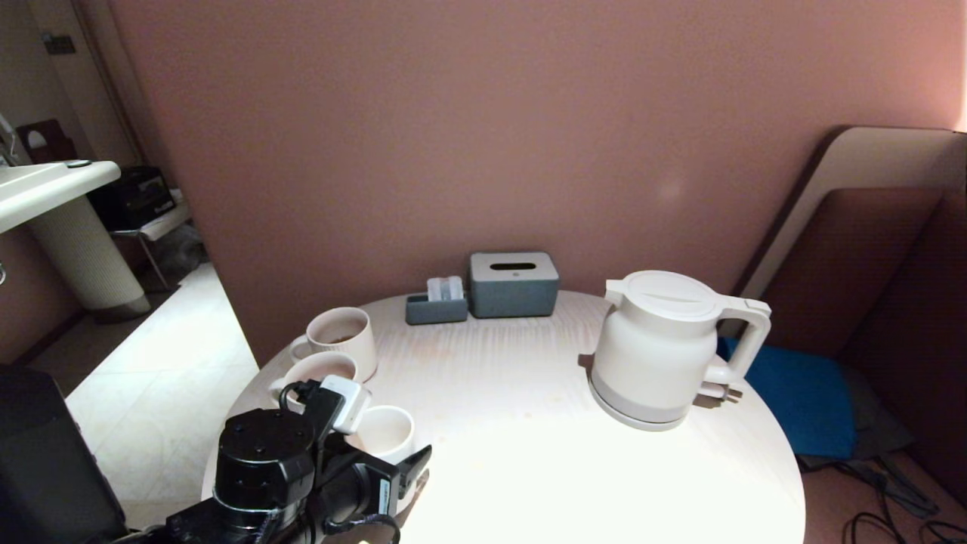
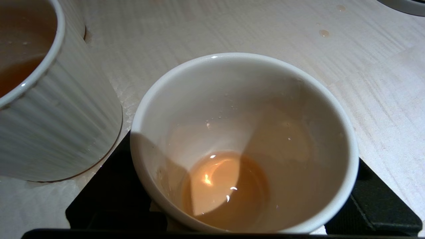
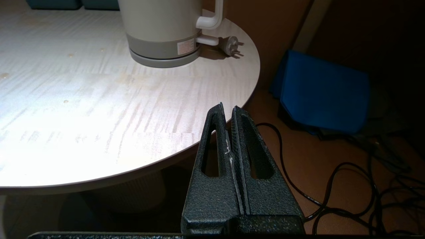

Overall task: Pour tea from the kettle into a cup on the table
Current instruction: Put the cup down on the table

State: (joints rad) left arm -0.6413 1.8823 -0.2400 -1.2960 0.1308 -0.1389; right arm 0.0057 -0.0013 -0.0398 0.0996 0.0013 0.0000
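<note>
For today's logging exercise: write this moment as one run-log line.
left gripper: around cup, grip unclear | tea: shallow | kettle: on table | right gripper: shut

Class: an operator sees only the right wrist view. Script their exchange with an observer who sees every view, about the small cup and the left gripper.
Operator: Is there tea in the cup?
Observer: Only a shallow pool in the bottom; the cup is far from full.
Operator: Where is the left gripper?
Observer: At the cup, on the left side of the table, next to a ribbed mug that also holds tea.
</note>
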